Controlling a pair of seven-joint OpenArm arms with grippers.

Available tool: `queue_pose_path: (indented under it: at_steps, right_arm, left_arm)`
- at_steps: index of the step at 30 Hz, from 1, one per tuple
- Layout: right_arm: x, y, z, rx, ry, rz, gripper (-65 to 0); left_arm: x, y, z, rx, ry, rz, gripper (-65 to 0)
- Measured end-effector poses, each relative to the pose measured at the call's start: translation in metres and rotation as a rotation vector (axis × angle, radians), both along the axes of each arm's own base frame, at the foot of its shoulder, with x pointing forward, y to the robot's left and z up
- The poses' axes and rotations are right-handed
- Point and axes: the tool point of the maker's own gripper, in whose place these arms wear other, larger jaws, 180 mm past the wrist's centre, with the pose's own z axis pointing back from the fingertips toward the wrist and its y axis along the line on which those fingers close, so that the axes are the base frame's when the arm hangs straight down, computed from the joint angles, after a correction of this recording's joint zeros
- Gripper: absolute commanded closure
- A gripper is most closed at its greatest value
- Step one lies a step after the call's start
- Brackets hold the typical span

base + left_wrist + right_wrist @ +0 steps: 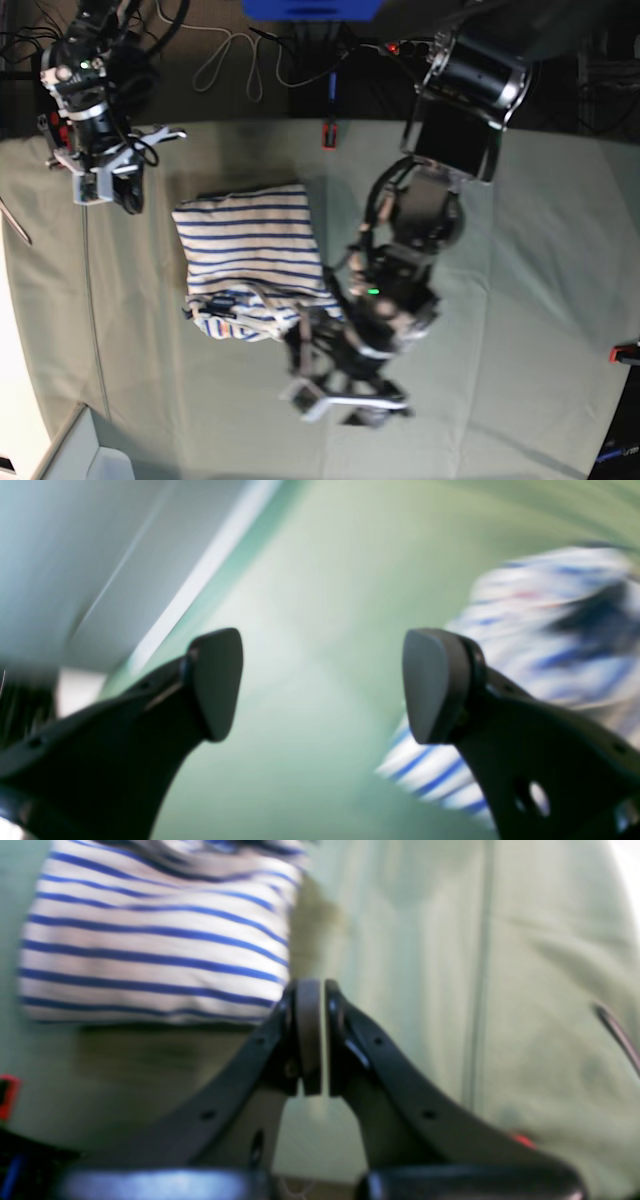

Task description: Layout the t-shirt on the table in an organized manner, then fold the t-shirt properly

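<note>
Striped t-shirt (250,260) lay folded on the bench (520,300); I found left gripper (322,685) spread empty, right gripper (316,1037) closed empty.

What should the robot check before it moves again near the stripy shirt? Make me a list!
1. Left gripper open and empty: ok, its jaws stand wide apart with only table between them.
2. Right gripper shut and empty: ok, nothing shows between its pads.
3. T-shirt folded into a compact bundle: ok.
4. Fold neat: not ok, the end nearest the left gripper looks bunched and rumpled.
5. T-shirt lying fully on the table: ok.
6. Right gripper clear of the t-shirt: ok, it sits apart near the table's far corner.
</note>
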Motion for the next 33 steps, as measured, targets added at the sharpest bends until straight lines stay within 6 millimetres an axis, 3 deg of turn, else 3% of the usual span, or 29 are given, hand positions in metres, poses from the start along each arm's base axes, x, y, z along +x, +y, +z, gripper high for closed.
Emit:
queue_pose_path:
  at_steps: [3,6,9,14,18,24,29,33]
  right_arm:
    - [-0.011,-0.018,-0.003,-0.011,0.017,-0.053,0.0]
    - [-0.031,-0.037,-0.019,-0.017,0.077,-0.113,0.0]
    - [-0.049,-0.04,-0.029,-0.013,0.121,-0.132,0.0]
    - [-0.074,-0.038,-0.035,0.04,0.146,-0.151,0.0]
    - [-0.102,-0.034,-0.045,0.045,0.214,-0.143,0.0]
    - [-0.148,-0.02,-0.089,0.131,0.364,-0.154,0.0]
    - [-0.193,-0.003,-0.143,0.221,0.541,-0.113,0.0]
    - [-0.21,0.015,-0.169,0.329,0.532,-0.135,0.0]
  left_arm:
    - [-0.01,0.061,-0.012,-0.057,0.039,0.181,-32.1]
    - [-0.04,0.122,-0.045,-0.033,0.175,0.371,-16.5]
    - [-0.072,0.172,-0.053,-0.012,0.236,0.536,-1.0]
    - [-0.149,0.222,-0.063,0.056,0.345,0.713,0.0]
    - [-0.214,0.233,-0.084,0.126,0.461,0.752,0.0]
    - [-0.303,0.215,-0.139,0.128,0.713,0.725,0.0]
    - [-0.343,0.202,-0.176,-0.01,0.864,0.744,0.0]
    - [-0.376,0.193,-0.219,-0.171,0.921,0.78,0.0]
